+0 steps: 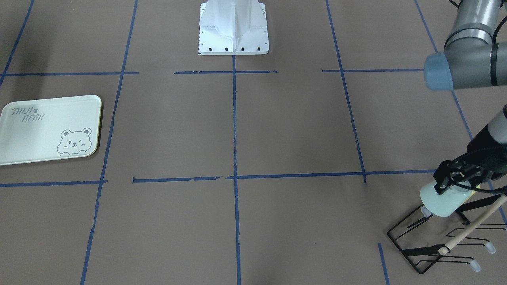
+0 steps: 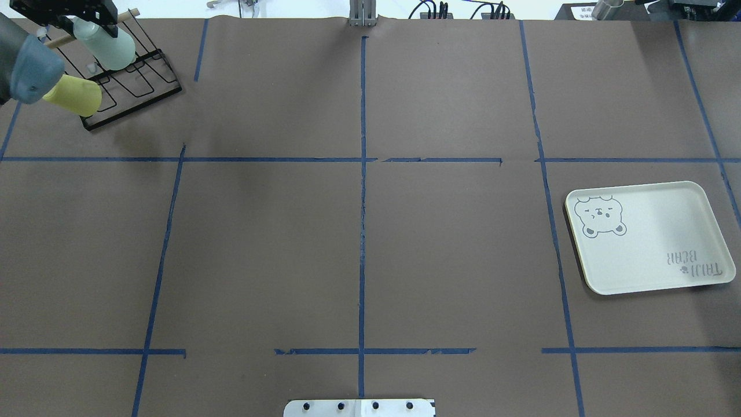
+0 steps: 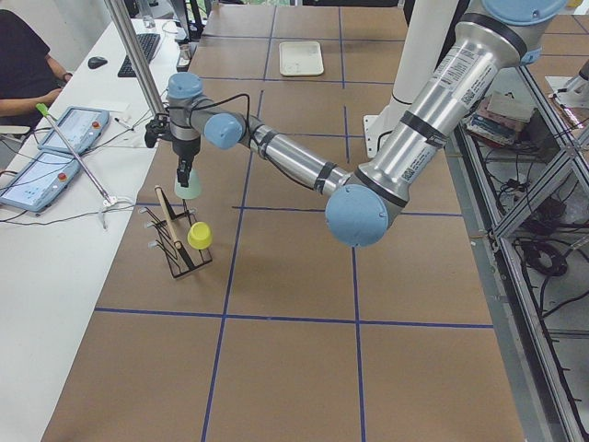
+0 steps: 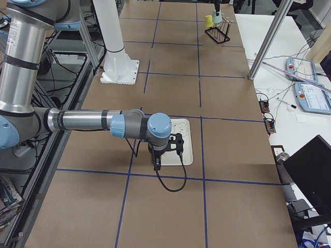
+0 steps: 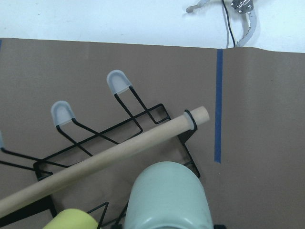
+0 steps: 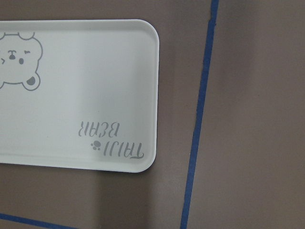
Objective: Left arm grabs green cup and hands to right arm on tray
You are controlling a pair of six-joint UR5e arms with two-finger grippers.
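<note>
Mint-green plastic, the green cup (image 1: 443,201) hangs tilted in the left gripper (image 1: 454,179), whose fingers are clamped on the cup's upper end. Its lower end slants toward the black wire rack (image 1: 412,245). The left side view shows the cup clear of the rack, just above it.

In the overhead view this group sits far out at 10 o'clock from the middle of the table (image 2: 260,260), near the corner. A yellow cup (image 2: 75,95) sits on the rack at 7 o'clock of the green one. A wooden dowel (image 5: 105,152) runs along the rack's top. In the left wrist view it passes just at 11 o'clock of the green cup. The left arm (image 3: 414,138) reaches long across the table to that corner.

The tray (image 2: 666,231) lies flat at 3 o'clock in the overhead view, well apart from the cup. Its bear drawing is at its 10 o'clock corner and its lettering at 4 o'clock.

The right gripper (image 4: 156,159) points down near the tray, at the tray's 9 o'clock edge in the right side view. Only that view shows it, so I cannot tell whether its fingers are apart or together. The right wrist view looks down on the tray's lettered corner, with a blue tape line (image 6: 200,119) at 3 o'clock of it
</note>
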